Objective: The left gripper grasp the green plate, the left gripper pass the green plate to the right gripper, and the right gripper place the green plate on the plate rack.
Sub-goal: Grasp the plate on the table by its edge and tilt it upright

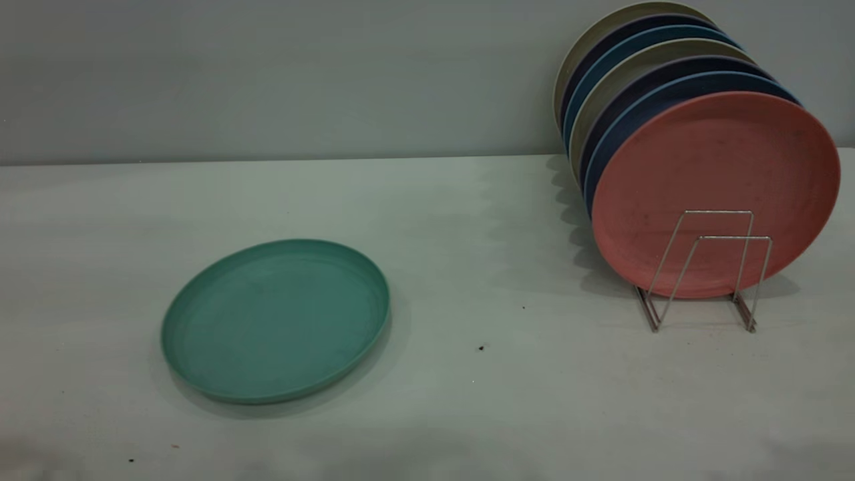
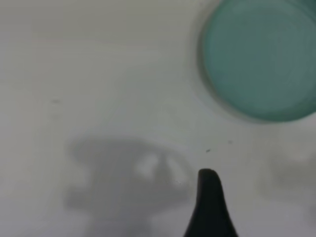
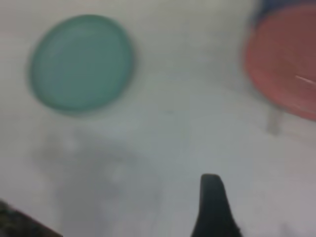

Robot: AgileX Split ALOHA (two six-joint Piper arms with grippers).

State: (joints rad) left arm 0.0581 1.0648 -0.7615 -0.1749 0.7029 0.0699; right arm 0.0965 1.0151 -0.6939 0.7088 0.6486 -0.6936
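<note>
The green plate (image 1: pixel 275 321) lies flat and face up on the white table (image 1: pixel 467 220), toward the front left part of the surface, well apart from everything else. Neither arm shows in the exterior view. In the left wrist view a single black fingertip of the left gripper (image 2: pixel 211 205) hangs above bare table, with the green plate (image 2: pixel 261 59) well apart from it; whether its fingers are apart or together cannot be told. The right gripper (image 3: pixel 213 207) likewise shows only one dark fingertip over bare table, the plate (image 3: pixel 81 61) far off, and its state cannot be told either.

Near the back right corner stands the wire rack (image 1: pixel 708 270), holding a row of upright plates, a pink plate (image 1: pixel 715 174) foremost. No writing or labels can be read.
</note>
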